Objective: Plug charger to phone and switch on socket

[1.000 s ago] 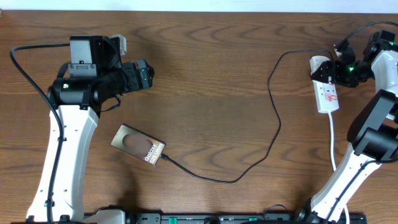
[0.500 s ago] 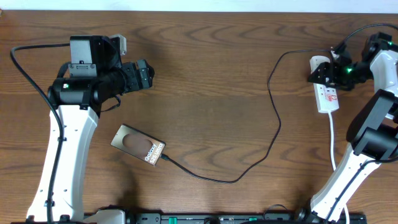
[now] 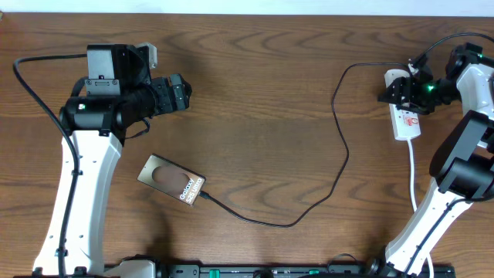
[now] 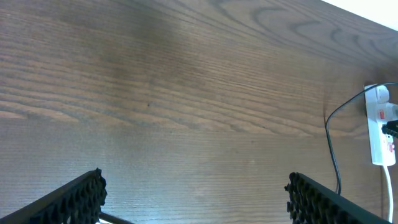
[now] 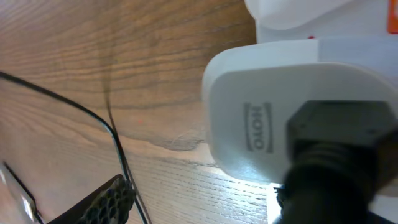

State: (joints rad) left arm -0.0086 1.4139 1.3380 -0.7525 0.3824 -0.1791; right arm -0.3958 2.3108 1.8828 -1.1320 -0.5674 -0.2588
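Note:
The phone (image 3: 171, 180) lies flat at the front left, lettering up. The charger's thin black cable (image 3: 340, 166) has its tip at the phone's lower right end (image 3: 207, 196) and curves right and up to a white adapter (image 3: 396, 78) on the socket (image 3: 407, 120). My right gripper (image 3: 392, 92) hovers over the socket's far end, open; its wrist view shows the adapter (image 5: 273, 118), the socket (image 5: 283, 12), the cable (image 5: 118, 143) and the jaws (image 5: 199, 202) empty. My left gripper (image 3: 184, 91) is open and empty, above the table behind the phone. The left wrist view (image 4: 196, 190) shows the socket (image 4: 378, 134) far off.
The socket's white cord (image 3: 414, 174) runs down toward the front right beside my right arm's base (image 3: 432, 224). My left arm's column (image 3: 77, 193) stands left of the phone. The table's far edge (image 3: 247, 9) meets a white wall.
My right gripper has shifted left along the far end of the socket. The left arm, phone and cable have not moved.

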